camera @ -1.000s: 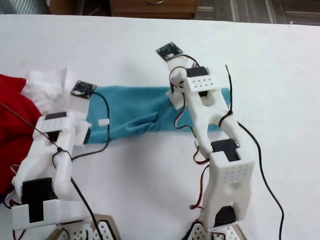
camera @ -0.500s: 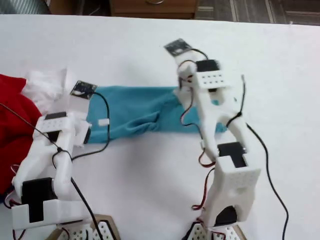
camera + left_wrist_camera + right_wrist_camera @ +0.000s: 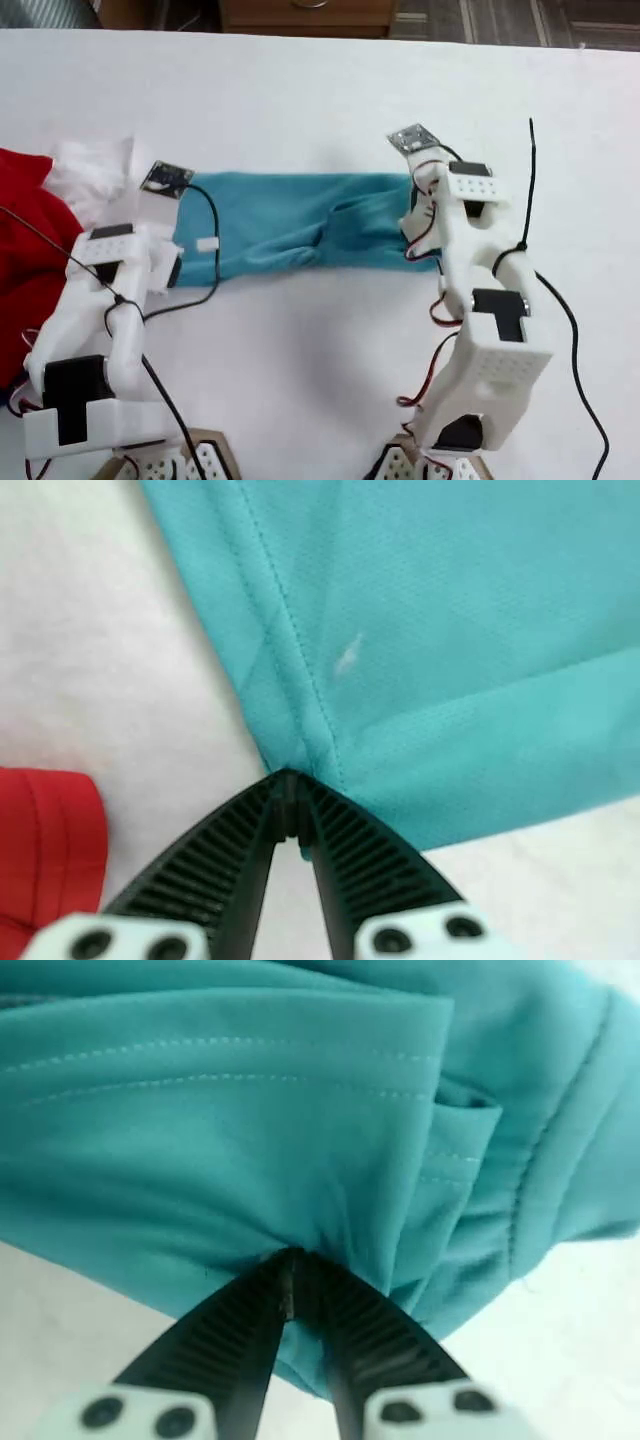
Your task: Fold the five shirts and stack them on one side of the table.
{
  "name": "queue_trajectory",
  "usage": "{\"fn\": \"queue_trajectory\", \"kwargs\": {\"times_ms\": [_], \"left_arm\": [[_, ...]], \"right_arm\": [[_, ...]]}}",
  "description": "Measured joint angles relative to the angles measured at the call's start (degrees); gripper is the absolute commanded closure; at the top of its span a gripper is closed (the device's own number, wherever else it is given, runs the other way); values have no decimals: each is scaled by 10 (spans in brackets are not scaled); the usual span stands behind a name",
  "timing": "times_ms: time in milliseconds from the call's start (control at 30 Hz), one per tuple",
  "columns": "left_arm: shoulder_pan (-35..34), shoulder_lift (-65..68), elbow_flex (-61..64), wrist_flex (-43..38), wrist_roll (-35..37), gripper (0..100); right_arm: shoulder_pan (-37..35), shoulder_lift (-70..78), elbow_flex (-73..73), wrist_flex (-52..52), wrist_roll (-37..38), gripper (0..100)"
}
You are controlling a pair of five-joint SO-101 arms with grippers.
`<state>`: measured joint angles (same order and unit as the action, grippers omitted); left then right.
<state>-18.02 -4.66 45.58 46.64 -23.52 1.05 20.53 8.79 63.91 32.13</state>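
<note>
High view, 1 teal shirt [image 3: 270,215], L gripper [image 3: 288,810] & R gripper [image 3: 295,1275] clamped on it

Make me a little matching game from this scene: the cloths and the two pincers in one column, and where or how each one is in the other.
Things:
1. teal shirt
2. red shirt
3. left pincer
4. right pincer

Places and states:
A. shut on the teal shirt's end far from the red one
B. heaped off to the left side
C. stretched out between both pincers
D. shut on the teal shirt's end near the red one

Pairs: 1-C, 2-B, 3-D, 4-A
</note>
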Motion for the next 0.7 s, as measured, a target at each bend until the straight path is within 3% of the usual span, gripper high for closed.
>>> {"fn": "queue_trajectory", "kwargs": {"times_ms": [200,467,567,700], "left_arm": [[0,0,0,0,0,974],[0,0,0,0,0,974],[0,0,0,0,0,974],[0,0,0,0,0,974]], "right_arm": [[12,-91,6,36,5,978],[73,-369,75,125,7,978],[139,-432,182,88,7,978],[204,-447,360,-35,5,978]]}}
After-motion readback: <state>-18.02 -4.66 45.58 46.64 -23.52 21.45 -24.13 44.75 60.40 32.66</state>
